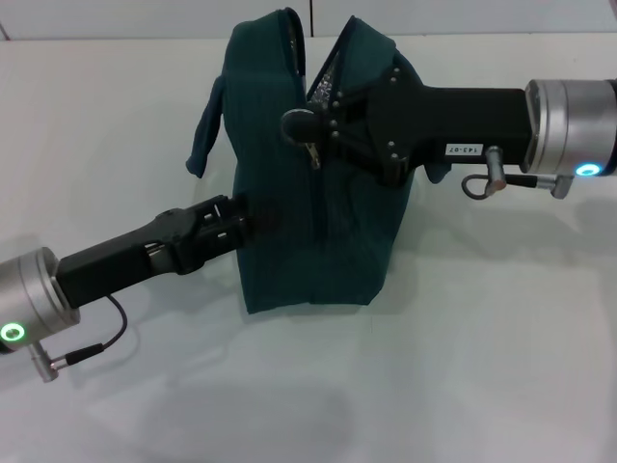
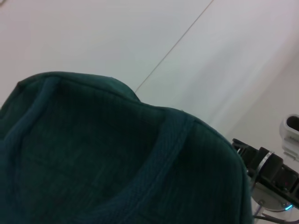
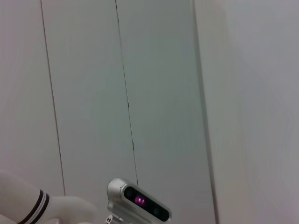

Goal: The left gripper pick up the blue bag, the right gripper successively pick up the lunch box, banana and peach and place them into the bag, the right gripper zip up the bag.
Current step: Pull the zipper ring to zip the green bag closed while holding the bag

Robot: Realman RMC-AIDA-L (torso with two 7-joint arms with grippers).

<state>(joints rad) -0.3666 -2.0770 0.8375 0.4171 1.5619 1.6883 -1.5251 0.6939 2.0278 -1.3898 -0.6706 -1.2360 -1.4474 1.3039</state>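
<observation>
Blue bag (image 1: 318, 207) stands upright at the head view's centre on the white table (image 1: 463, 376); left hand (image 1: 253, 218) presses into its left side, grip unclear, while right hand (image 1: 318, 123) is at the zip near the top, grip unclear. Left wrist view: teal fabric (image 2: 117, 158) fills the lower frame. Right wrist view: pale wall panels (image 3: 163, 93), a white arm and a camera device

Bare table (image 1: 463, 367) (bag (image 1: 318, 260) centre)
</observation>
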